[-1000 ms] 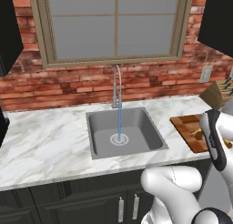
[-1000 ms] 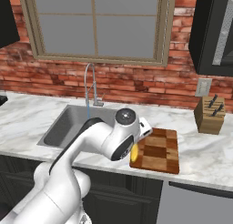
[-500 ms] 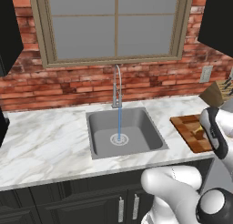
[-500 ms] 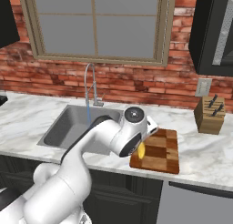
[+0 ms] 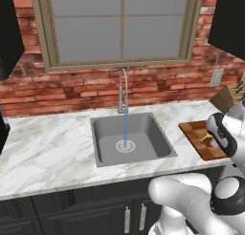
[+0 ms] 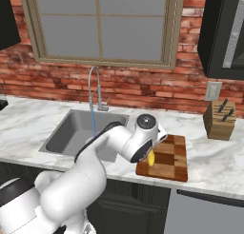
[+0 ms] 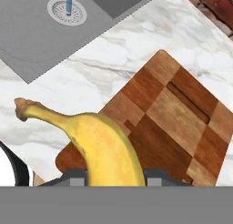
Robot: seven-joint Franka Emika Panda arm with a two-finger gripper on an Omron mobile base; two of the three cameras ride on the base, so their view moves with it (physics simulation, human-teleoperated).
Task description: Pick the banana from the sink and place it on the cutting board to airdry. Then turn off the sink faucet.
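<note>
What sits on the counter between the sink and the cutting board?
Nothing: in the hand view, bare white marble counter separates the sink from the cutting board.

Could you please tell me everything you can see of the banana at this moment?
The banana is small, curved and yellow, with a brownish stem end that points toward the sink in the hand view. Its skin looks smooth and unpeeled, with faint darker mottling. It is held in the shut gripper, lifted above the near edge of the checkered wooden cutting board, not yet resting on it. In the right base view it hangs as a yellow tip below the hand, over the board's left side.
</note>
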